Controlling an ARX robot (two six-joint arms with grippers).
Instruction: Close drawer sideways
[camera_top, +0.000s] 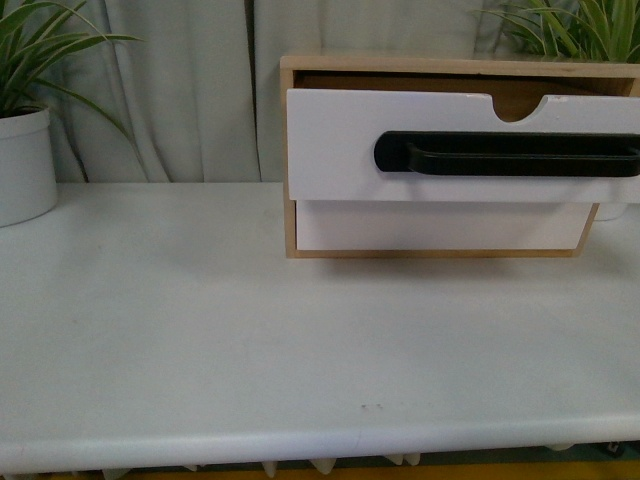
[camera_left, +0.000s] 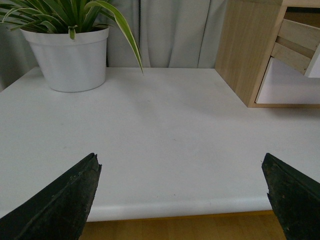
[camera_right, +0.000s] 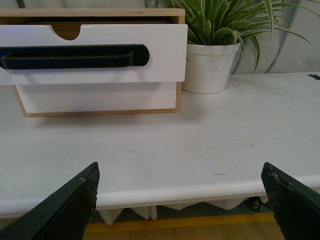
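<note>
The drawer (camera_top: 340, 140) has a white front, a long black bar handle (camera_top: 505, 155) and a half-round notch in its top edge. It sticks out of the light-wood frame (camera_top: 289, 70) toward me at the back right of the white table (camera_top: 250, 340). It also shows in the right wrist view (camera_right: 160, 55) with its handle (camera_right: 75, 56). In the left wrist view the frame's wood side (camera_left: 240, 45) and part of the white drawer fronts show. My left gripper (camera_left: 182, 172) is open and empty over the table's front edge. My right gripper (camera_right: 180, 182) is open and empty there too. Neither arm shows in the front view.
A plain white drawer front (camera_top: 440, 226) without a handle sits below the open drawer. A white potted plant (camera_top: 20, 160) stands at the back left and shows in the left wrist view (camera_left: 67, 60). Another potted plant (camera_right: 207, 65) stands right of the frame. Grey curtains hang behind.
</note>
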